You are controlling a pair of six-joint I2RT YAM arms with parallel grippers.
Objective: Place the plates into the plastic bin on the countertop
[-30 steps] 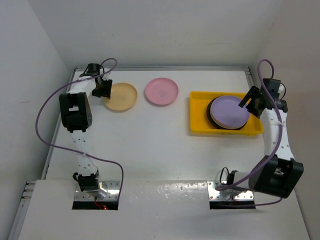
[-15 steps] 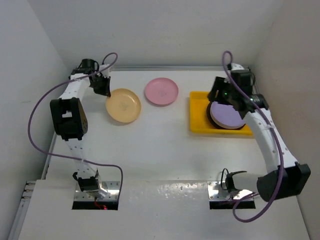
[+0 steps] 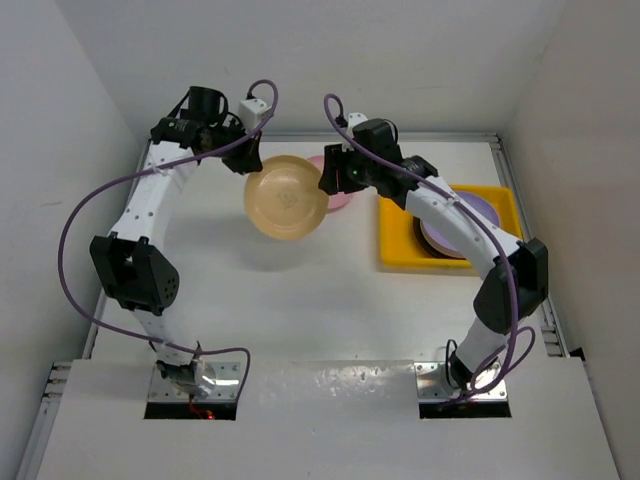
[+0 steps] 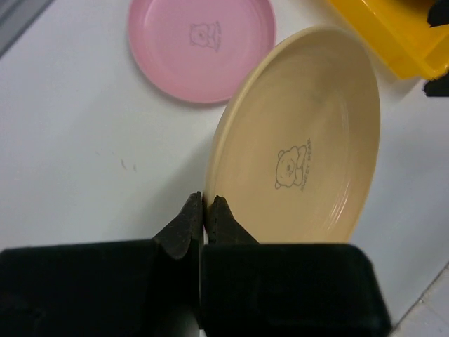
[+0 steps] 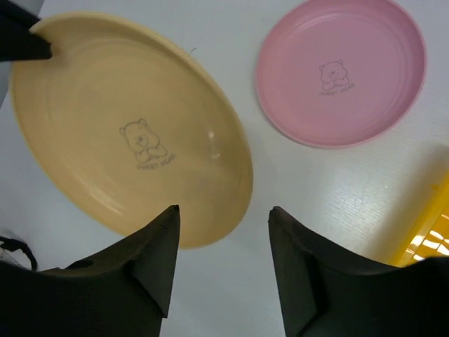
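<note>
Yellow-orange plate up in the left gripper (image 4: 205,203), bin run coming!

The left gripper is pinched tight on the near rim of the yellow-orange plate (image 4: 309,140). The plate tilts up and away from the fingers, and its shadow puts it clear of the countertop (image 3: 300,300). Past the plate's far edge the pink plate (image 4: 202,45) lies flat, and off to the right a corner of the plastic bin (image 4: 379,28) shows. The right gripper (image 5: 224,210) hovers over both plates, jaws half open and empty. Back behind it, the bin already holds a purple plate (image 3: 485,212). By my read this is the handover step. Next, the plate needs to swing across to the bin, level out, go down onto the purple one and be let go. The right arm is moving in to take the plate for that.
</note>
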